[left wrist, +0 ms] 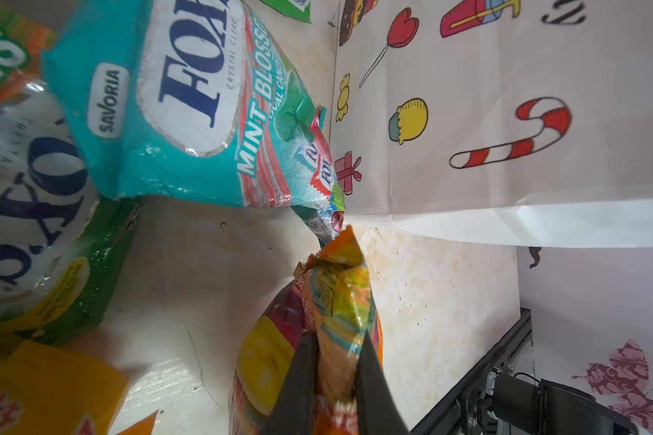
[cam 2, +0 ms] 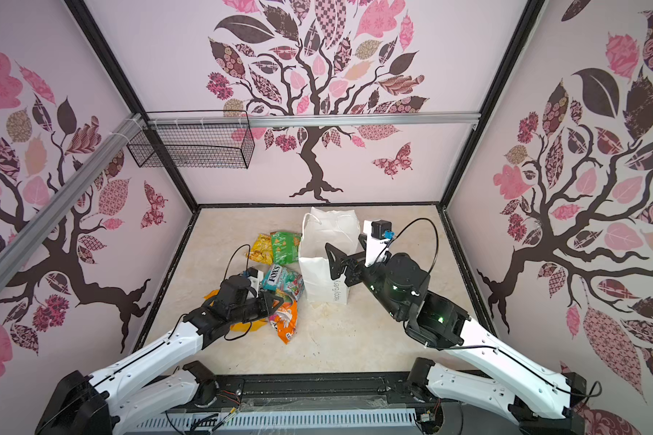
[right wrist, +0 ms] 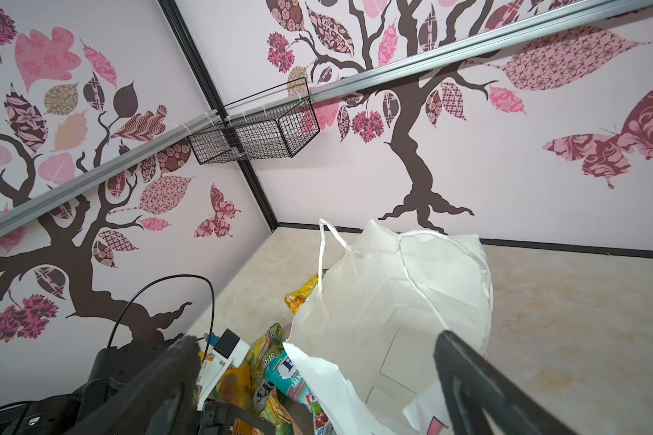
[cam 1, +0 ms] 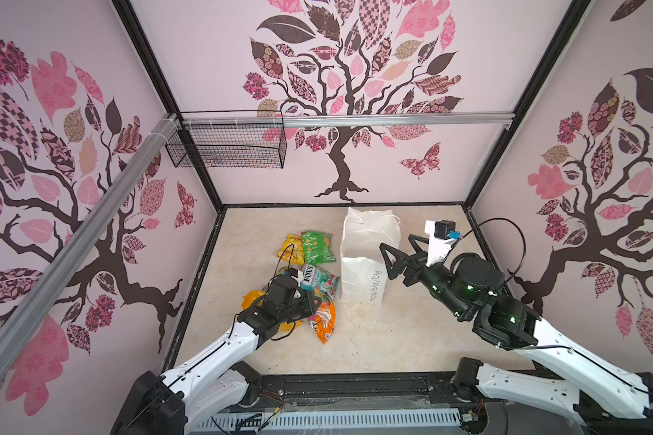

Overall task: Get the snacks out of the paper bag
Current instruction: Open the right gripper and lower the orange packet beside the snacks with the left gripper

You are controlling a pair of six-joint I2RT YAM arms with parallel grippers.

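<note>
The white paper bag (cam 1: 362,263) (cam 2: 325,260) stands upright at the back middle; its open mouth (right wrist: 393,301) shows only white paper inside. Left of it on the table lie the snacks: yellow (cam 1: 293,248), green (cam 1: 316,246), teal-red FOX'S (cam 1: 317,278) (left wrist: 189,113), green-yellow FOX'S (left wrist: 34,226), and a larger yellow-orange one (cam 1: 251,299) partly under my left arm. My left gripper (cam 1: 315,301) (left wrist: 336,361) is shut on one end of the orange packet (cam 1: 325,324) (left wrist: 340,301). My right gripper (cam 1: 400,252) (right wrist: 317,354) stands open at the bag's right side, above its mouth, with nothing between its fingers.
A black wire basket (cam 1: 234,147) hangs from the rail at the back left wall. Patterned walls close in three sides. Bare tabletop (cam 1: 411,339) lies in front of the bag. The left arm's cable loops over the yellow packet.
</note>
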